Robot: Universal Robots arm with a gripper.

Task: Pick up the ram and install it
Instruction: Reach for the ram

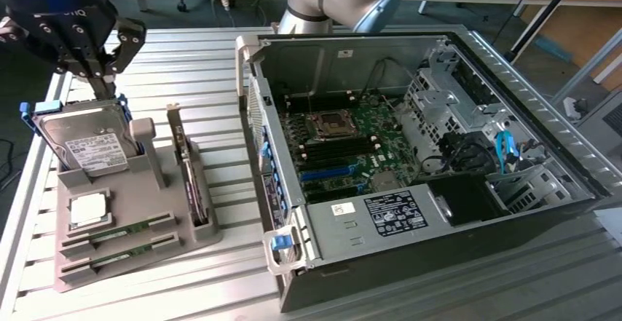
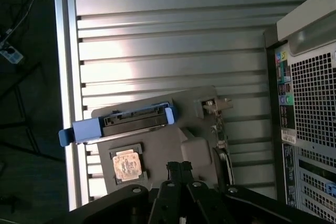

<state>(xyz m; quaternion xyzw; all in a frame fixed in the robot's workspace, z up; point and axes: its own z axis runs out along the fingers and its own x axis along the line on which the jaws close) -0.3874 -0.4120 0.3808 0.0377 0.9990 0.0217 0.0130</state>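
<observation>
While the jaws are closed on nothing, the ram (image 1: 119, 233), two green sticks, lies slotted at the near edge of the grey holder (image 1: 154, 179); behind it sit a processor chip (image 1: 87, 208) and, at the far edge, an upright hard drive (image 1: 87, 143). The gripper (image 1: 100, 81) hangs above that drive, well apart from the ram. Judged risks: a descent here strikes the drive; a closed gripper would crush, not straddle, a stick
</observation>
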